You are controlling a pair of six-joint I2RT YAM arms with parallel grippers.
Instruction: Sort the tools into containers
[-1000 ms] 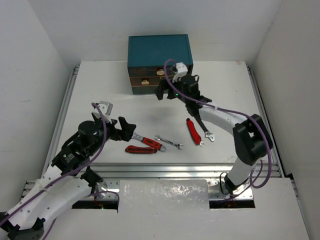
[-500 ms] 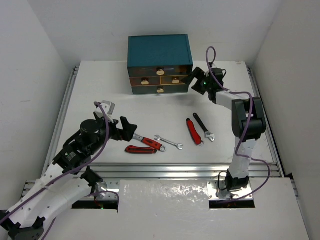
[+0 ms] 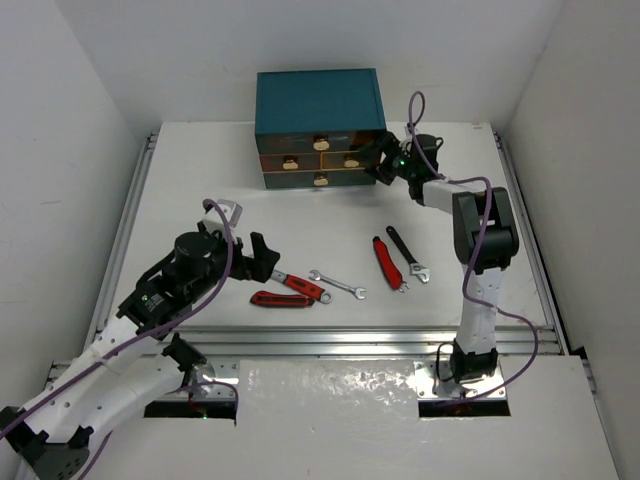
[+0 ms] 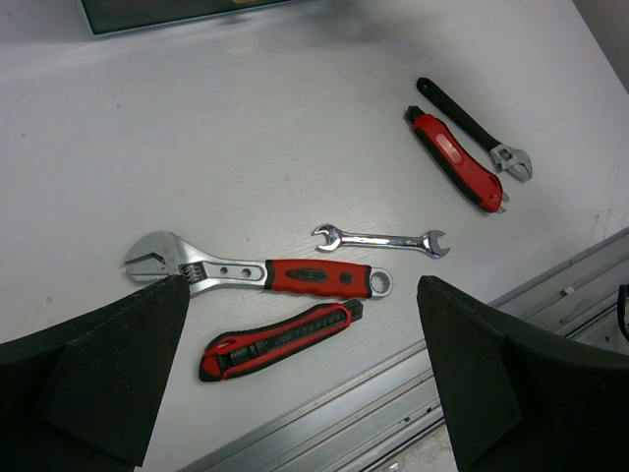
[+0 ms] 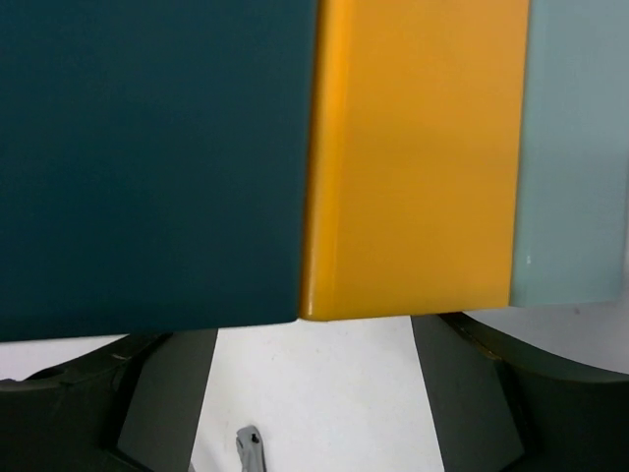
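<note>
Sorting pending: hand tools (image 3: 337, 284) lie loose on the table (image 3: 200, 170); left tool (image 3: 258, 257), spread, hovers by the red-handled wrench (image 3: 297, 283), likely to take it; right tool (image 3: 379, 160), spread, sits at the chest's (image 3: 315, 98) front corner, likely to open one of the drawers (image 3: 300, 162)

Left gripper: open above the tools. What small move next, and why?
Probably rotate the left gripper before lowering, so its fingers straddle the red-handled adjustable wrench across its handle. The jaws stand open and empty, but the wrench lies roughly along the line between them, so closing now would likely squeeze it end to end.
</note>
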